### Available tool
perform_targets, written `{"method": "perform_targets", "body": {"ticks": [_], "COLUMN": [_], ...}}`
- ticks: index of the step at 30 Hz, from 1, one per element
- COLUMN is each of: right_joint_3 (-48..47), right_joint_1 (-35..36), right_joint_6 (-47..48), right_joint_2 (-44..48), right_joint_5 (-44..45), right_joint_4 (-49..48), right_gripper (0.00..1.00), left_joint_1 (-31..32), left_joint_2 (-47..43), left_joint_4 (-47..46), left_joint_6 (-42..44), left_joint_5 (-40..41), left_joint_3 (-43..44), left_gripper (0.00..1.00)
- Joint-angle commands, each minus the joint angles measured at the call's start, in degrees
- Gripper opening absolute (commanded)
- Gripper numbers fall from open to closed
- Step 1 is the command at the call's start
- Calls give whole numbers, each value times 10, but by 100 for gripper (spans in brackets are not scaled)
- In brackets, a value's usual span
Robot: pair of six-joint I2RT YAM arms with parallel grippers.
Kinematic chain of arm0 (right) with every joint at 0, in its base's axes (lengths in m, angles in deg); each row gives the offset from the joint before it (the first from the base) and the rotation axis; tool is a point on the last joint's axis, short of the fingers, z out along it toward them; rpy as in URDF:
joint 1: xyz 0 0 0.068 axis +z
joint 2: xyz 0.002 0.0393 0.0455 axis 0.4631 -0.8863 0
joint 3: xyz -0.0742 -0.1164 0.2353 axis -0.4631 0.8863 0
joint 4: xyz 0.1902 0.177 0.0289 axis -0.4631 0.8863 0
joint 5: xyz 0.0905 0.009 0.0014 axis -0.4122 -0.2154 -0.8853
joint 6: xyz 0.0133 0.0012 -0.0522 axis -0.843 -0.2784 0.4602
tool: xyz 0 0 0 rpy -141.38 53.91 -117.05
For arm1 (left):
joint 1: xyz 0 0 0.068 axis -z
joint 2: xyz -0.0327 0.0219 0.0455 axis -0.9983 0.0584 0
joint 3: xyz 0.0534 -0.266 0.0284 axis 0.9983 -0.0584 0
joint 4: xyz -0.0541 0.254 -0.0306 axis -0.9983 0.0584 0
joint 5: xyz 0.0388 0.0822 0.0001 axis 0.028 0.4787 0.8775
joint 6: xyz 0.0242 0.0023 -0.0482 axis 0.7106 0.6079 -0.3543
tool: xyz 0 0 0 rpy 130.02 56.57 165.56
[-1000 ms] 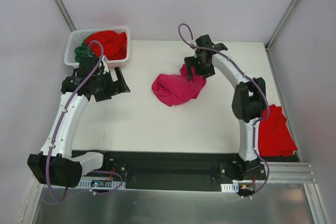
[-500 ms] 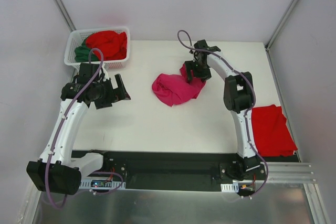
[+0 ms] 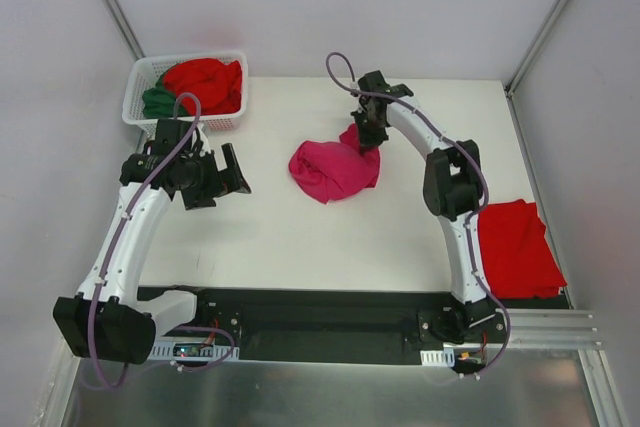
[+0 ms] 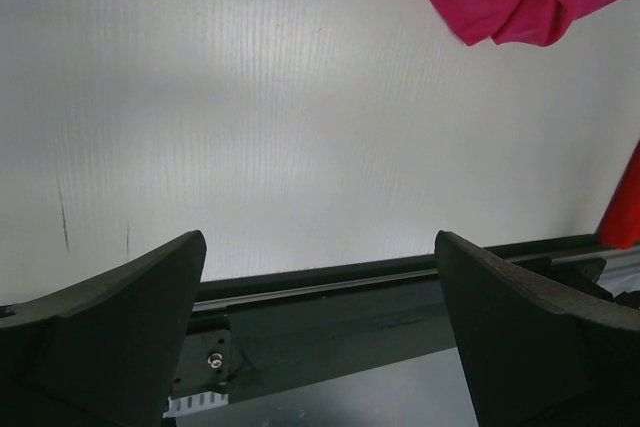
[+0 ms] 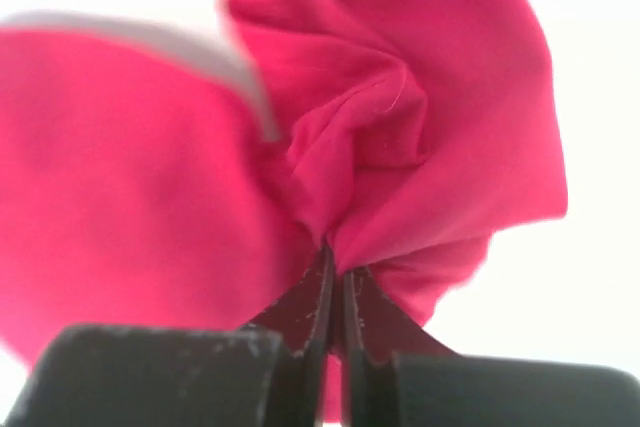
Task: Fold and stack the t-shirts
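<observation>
At the worktop's far left corner we see a white lattice basket [image 3: 136, 112] holding a bright red t-shirt [image 3: 205, 85] and a dark green t-shirt [image 3: 157, 102], both bunched up. Just in front of it the left gripper [image 3: 235, 169] hovers over bare worktop, its fingers spread wide and holding nothing. Mid-worktop, nearer the far edge, the magenta-pink t-shirt [image 3: 330, 169] lies crumpled in a rounded heap of loose folds. We judge it light, limp and unlikely to slip. A pinch gathers only one fold, so to spread it we would take it by a hem or shoulder edge, one gripper at each. The right gripper [image 5: 335, 267] is pressed together on a pleat at the heap's far right side. By the near right corner another red t-shirt [image 3: 515, 247] lies flat.
</observation>
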Motion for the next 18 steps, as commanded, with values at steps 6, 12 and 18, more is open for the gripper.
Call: {"method": "perform_targets", "body": {"ticks": [6, 12, 18], "right_joint_3": [-11, 65, 22], "right_joint_1": [73, 131, 133], "right_joint_6": [-33, 28, 67], "right_joint_2": [292, 473, 549], "right_joint_5": [50, 119, 84], "right_joint_4": [64, 14, 17], "right_gripper": [1, 1, 1], "left_joint_1": [4, 16, 23], "left_joint_2": [43, 59, 63], "left_joint_4": [-25, -33, -37], "left_joint_6": [-4, -1, -2], "left_joint_5": [-37, -43, -52], "left_joint_3": [18, 20, 6], "left_gripper": [99, 99, 99]}}
